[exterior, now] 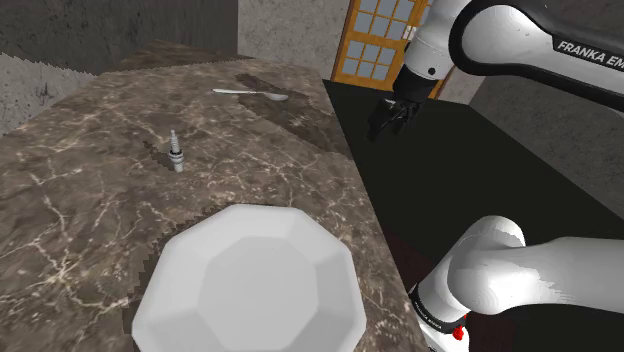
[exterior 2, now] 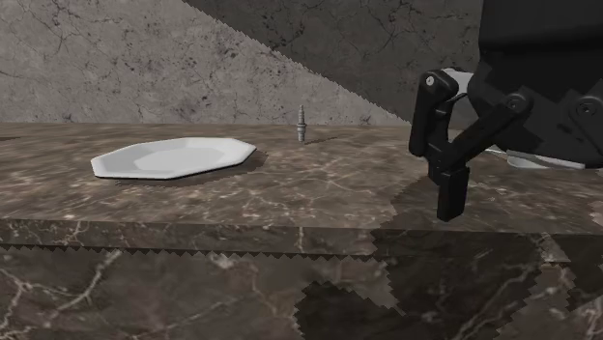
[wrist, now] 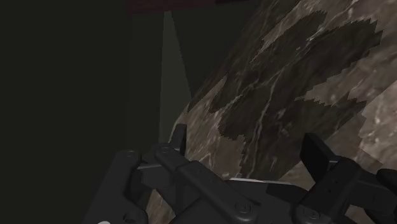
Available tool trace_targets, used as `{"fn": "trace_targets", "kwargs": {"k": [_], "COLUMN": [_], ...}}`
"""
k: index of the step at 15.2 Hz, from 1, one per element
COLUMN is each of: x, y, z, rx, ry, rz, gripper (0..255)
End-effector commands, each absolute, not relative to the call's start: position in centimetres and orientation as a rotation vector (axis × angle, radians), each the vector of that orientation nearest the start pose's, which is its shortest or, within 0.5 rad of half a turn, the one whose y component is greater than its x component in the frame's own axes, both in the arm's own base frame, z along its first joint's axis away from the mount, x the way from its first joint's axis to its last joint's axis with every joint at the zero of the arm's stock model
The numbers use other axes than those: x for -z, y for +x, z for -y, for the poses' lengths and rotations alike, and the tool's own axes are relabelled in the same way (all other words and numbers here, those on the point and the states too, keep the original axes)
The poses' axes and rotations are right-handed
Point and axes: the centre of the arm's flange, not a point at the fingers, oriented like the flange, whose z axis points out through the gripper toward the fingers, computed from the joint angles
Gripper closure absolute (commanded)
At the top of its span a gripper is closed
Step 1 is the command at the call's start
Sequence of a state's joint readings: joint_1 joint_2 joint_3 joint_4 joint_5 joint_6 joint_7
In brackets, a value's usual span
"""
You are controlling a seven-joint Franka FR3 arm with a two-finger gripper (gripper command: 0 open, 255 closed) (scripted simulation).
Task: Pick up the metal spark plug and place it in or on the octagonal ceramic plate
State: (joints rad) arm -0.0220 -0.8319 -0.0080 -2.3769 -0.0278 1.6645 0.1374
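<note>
A small grey spark plug stands upright on the brown marble counter, toward the shoulder view's left. In the second exterior view the spark plug stands to the right of the plate, with a clear gap between them. The white octagonal plate lies at the counter's near end, and it has nothing on it. My black gripper hangs open and holds nothing, off the counter's right edge, well away from both. In the wrist view the gripper has its fingers apart above the counter's edge.
A pale spoon lies at the counter's far end. An orange glazed door stands behind the arm. Dark floor lies beside the counter. My gripper looms large at the second exterior view's right.
</note>
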Motion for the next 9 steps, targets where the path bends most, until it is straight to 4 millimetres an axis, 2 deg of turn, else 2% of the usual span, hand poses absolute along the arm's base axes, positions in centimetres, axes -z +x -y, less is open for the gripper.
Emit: {"fn": "trace_targets", "kwargs": {"k": [1,9], "x": [-60.3,-61.0], "y": [30.4,33.4], "z": [1.3,-8.6], "rx": [0.19,0.25], "ry": [-3.141,-3.136], "rz": [-0.258,-0.217], "gripper": [0,0]}}
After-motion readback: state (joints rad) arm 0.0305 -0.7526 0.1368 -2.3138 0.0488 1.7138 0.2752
